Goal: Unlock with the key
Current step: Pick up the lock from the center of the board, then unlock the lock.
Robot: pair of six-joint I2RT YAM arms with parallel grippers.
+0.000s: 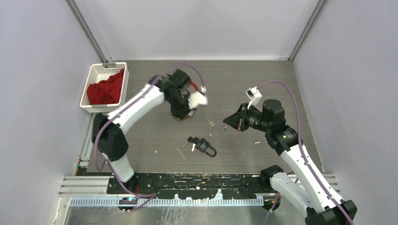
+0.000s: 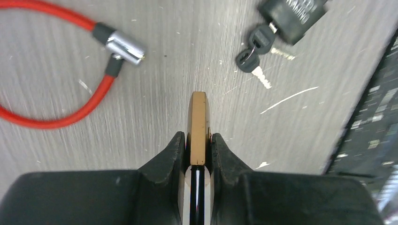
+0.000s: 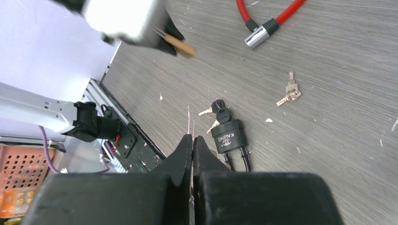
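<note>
My left gripper (image 2: 197, 140) is shut on a brass padlock (image 2: 197, 119), held edge-on with its body sticking out past the fingertips, a little above the table. From above, the padlock (image 1: 182, 117) shows as a brown patch under that gripper. A pair of small silver keys (image 1: 210, 124) lies loose on the table to its right, also in the right wrist view (image 3: 291, 91). My right gripper (image 3: 193, 139) is shut on a small key, hovering at right of centre (image 1: 228, 122), apart from the loose keys.
A black padlock (image 1: 206, 147) with black-headed keys (image 2: 256, 47) in it lies near the front centre. A red cable lock (image 2: 47, 108) curls behind the left gripper. A white basket (image 1: 89, 89) with red cloth stands back left. A black rail (image 1: 187, 180) runs along the near edge.
</note>
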